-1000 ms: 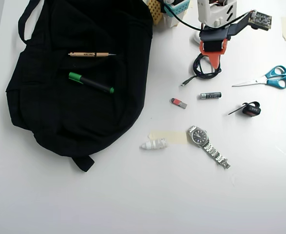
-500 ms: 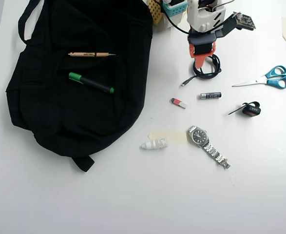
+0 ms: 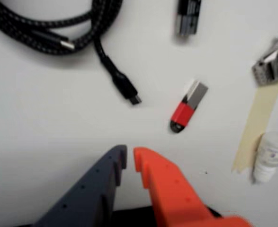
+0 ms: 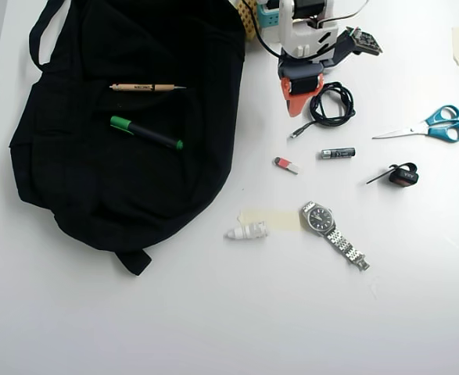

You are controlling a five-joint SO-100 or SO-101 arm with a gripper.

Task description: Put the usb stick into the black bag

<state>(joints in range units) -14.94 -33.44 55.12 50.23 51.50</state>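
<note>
Arm swung left | jaws nearly closed, wrist view only | usb stick (image 3: 188,105) free

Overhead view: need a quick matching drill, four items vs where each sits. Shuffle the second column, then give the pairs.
Items:
1. usb stick
2. green-capped marker
3. scissors
4. wristwatch

Places:
A. lying on the black bag
B. near the right edge of the table, below a strip of tape
C. on bare table, just left of the small black-and-silver tube
D. right of the beige tape strip and the small white bottle

Pairs: 1-C, 2-A, 3-B, 4-D
</note>
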